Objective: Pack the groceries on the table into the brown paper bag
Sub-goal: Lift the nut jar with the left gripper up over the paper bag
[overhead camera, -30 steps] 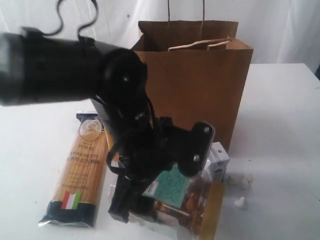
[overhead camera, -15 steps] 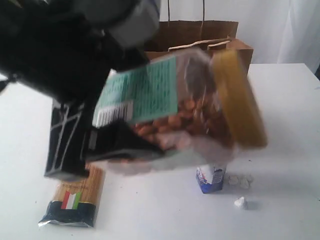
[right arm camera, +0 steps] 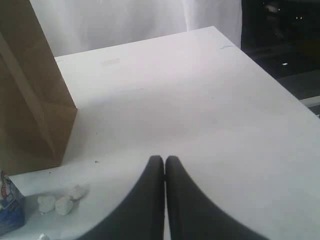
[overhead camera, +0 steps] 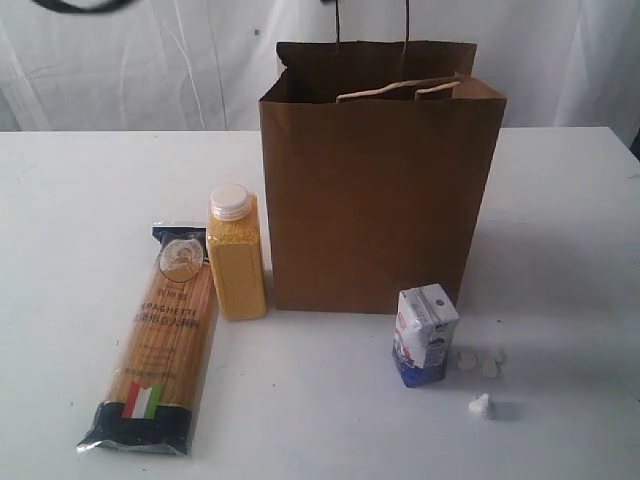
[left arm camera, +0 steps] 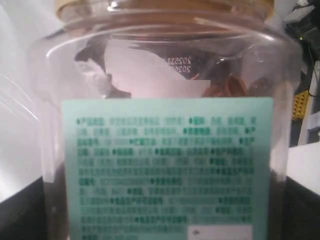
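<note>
The brown paper bag stands upright and open at the back middle of the table. Left of it stand the yellow-grain bottle and, lying flat, the spaghetti packet. The small white-blue carton stands in front of the bag. The gold-lidded clear jar fills the left wrist view, with my left gripper clamped on its sides; a blurred bit of that arm shows at the top left of the exterior view. My right gripper is shut and empty over the table, beside the bag.
Small white crumbs lie right of the carton, with another white bit nearer the front edge. A white backdrop hangs behind the table. The table's right edge shows in the right wrist view.
My left arm lifted the jar from the table in front of the bag, swung it up past the camera and out of the exterior view, uncovering the yellow-grain bottle.
</note>
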Controlling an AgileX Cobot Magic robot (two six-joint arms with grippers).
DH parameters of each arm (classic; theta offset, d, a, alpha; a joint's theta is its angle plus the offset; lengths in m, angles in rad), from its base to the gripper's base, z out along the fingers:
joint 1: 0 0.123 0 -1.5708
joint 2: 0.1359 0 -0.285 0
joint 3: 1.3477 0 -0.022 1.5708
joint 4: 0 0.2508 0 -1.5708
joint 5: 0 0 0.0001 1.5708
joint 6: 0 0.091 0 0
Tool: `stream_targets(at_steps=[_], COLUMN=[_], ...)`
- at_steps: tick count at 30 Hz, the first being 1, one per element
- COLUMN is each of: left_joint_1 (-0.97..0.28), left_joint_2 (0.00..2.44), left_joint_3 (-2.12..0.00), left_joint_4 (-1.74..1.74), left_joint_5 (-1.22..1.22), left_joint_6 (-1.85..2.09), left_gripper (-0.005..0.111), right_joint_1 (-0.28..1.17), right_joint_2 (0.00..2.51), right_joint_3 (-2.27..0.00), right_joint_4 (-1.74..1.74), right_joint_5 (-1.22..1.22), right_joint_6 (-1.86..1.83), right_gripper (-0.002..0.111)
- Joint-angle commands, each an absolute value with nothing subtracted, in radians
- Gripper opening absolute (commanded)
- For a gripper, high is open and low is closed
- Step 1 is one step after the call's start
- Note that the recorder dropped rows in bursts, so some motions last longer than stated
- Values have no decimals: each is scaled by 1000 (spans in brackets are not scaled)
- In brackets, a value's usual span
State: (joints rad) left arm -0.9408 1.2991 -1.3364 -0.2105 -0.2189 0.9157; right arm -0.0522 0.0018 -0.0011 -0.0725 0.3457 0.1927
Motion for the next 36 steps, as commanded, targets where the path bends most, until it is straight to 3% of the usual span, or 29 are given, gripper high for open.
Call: stream_targets(at_steps=[1, 4, 13, 21, 36], left_joint_1=[-935, -902, -755, -741, -741], left_joint_2=[1406, 1468, 1571, 1595, 1665], left_joint_3=[-1340, -1353, -1531, -1566, -1566], left_joint_4=[-166, -183, -224, -195, -130], left_joint_5=[-365, -433, -245, 95, 152], left_joint_6=[1034, 1043, 822, 832, 946], left_gripper=[0, 0, 0, 0, 0], right_joint_1=[-58, -58, -58, -58, -58], right_joint_2=[0, 0, 0, 0, 0], right_joint_3=[0, 0, 0, 0, 0], right_joint_4=[-76, -76, -76, -76, -76], right_joint_5=[343, 343, 343, 343, 343], right_joint_6=[195, 195, 195, 195, 195], right_gripper=[0, 0, 0, 0, 0])
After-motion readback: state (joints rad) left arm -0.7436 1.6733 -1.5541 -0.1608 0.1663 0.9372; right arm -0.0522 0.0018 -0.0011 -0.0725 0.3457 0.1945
